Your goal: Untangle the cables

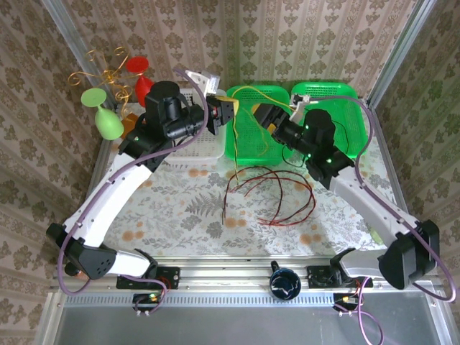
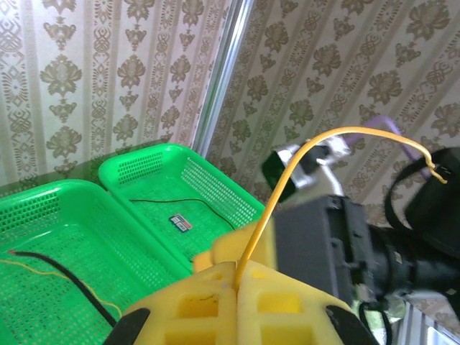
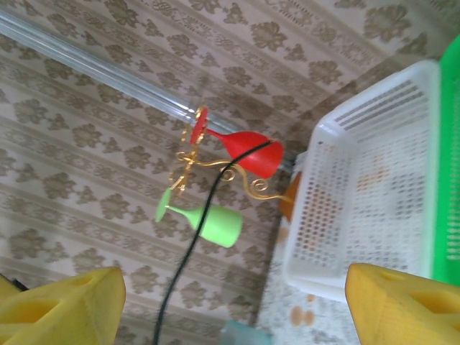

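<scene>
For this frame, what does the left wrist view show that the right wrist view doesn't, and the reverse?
Left wrist, not right wrist: the left hand shut on a yellow cable that arches upward; the far green basket with a thin black cable lying inside.
Right wrist, not left wrist: the right hand open, a hanging black cable in the gap between its fingers; red glass, green glass, white basket.
Both: patterned wallpaper, metal frame post, the near green basket.
</scene>
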